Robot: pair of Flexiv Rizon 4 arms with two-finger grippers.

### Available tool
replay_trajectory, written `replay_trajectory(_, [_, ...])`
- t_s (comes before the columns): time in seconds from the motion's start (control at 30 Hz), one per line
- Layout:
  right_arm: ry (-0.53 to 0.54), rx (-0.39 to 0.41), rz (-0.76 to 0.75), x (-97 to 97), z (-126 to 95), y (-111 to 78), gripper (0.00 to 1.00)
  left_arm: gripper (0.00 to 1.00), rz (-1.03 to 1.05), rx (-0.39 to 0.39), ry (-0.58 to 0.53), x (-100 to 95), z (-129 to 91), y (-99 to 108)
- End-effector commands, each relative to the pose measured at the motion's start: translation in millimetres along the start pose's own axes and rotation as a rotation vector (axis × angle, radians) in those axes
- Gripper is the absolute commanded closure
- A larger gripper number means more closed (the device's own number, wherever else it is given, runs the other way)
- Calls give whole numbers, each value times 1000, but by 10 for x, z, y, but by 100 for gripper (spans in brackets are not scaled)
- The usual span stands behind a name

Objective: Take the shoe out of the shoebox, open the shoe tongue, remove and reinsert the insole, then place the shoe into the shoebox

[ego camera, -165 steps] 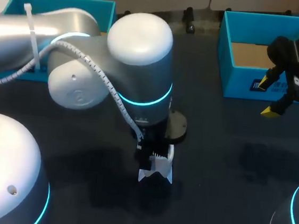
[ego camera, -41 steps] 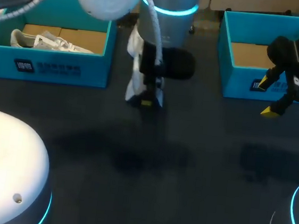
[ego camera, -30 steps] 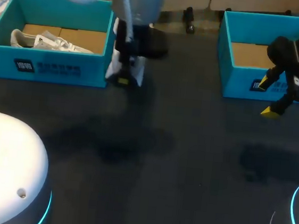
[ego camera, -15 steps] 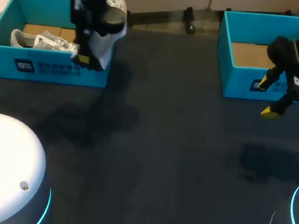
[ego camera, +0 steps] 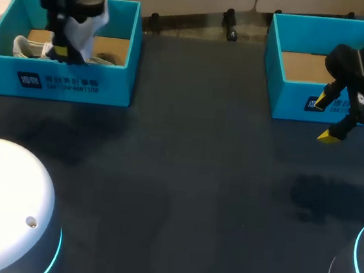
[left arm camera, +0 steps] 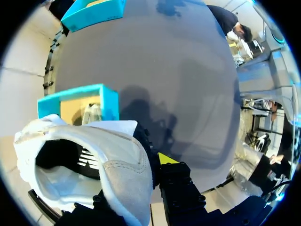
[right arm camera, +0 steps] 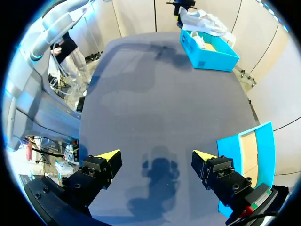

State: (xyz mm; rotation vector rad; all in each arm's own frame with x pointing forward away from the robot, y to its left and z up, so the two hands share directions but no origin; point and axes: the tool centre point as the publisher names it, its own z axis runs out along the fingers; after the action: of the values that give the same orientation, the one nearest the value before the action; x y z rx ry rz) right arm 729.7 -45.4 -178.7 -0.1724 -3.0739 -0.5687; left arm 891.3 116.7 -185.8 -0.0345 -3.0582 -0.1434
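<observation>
Got the white shoe (ego camera: 85,20) clamped in the left gripper (ego camera: 61,51), held in the air over the left shoebox (ego camera: 71,79), just inside its near wall. Not touching the box walls as far as the head view shows.

From the left wrist: upper pressed hard against the one yellow fingertip (left arm camera: 164,158) on show, other tip hidden behind the shoe. Opening turned toward the camera, dark lining visible inside. Box open below and ahead of the fingers.

Second white shoe (ego camera: 23,47) lying on the cardboard floor of that same box, at the end away from the table's middle, below the held one. Cannot tell whether touching.

Right gripper (ego camera: 325,118) spread wide, gripping nothing. Hovering over the dark table (ego camera: 183,189) just in front of the right shoebox (ego camera: 303,100), well apart from both shoes. Only bare table between its tips in the right wrist view.
</observation>
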Motion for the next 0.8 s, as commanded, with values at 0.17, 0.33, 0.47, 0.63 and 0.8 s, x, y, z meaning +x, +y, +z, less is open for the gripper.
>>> replay_trajectory(0.17, [1, 3, 1, -10, 9, 7, 0, 100, 25, 17, -11, -254, -1, 390])
replay_trajectory(0.33, [1, 3, 1, -10, 9, 7, 0, 100, 71, -10, -37, -329, -68, 561])
replay_trajectory(0.47, [1, 3, 1, -10, 9, 7, 0, 100, 81, -17, -43, -369, -76, 683])
replay_trajectory(0.63, [1, 3, 1, -10, 9, 7, 0, 100, 90, -24, -36, -420, -15, 830])
replay_trajectory(0.8, [1, 3, 1, -10, 9, 7, 0, 100, 90, -24, -36, -420, -15, 830])
